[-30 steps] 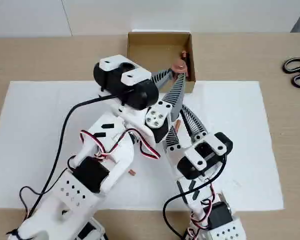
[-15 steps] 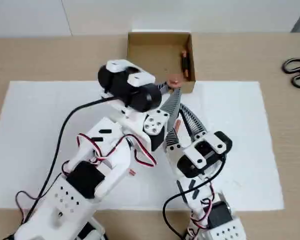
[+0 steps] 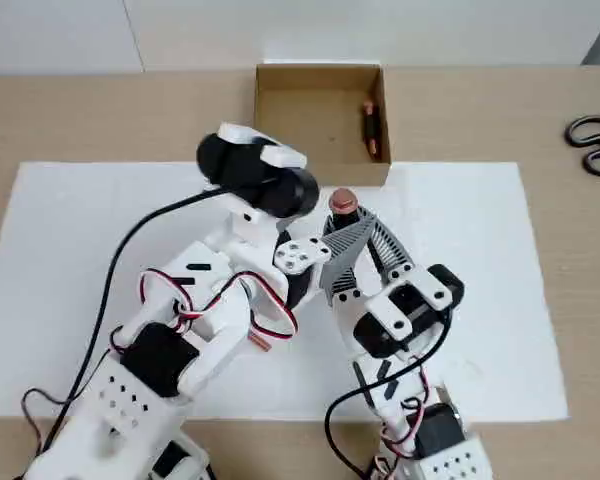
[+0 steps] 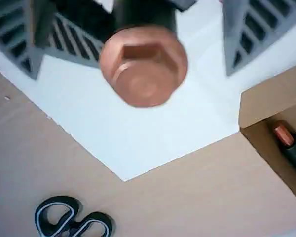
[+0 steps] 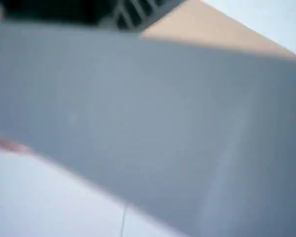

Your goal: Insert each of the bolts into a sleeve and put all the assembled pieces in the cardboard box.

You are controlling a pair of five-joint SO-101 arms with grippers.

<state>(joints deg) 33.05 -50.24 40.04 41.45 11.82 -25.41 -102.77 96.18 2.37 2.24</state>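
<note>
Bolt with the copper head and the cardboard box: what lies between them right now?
Bare white paper and nothing else lies between the bolt and the front wall of the cardboard box. The high and left wrist views both show it.

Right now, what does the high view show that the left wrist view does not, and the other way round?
The high view adds a small copper piece lying on the white sheet, and the full outline of the cardboard box. The left wrist view adds the hexagonal recess in the head of the bolt, seen end-on. Both share the bolt, the scissors, the sheet, the box and the assembled piece inside it.
</note>
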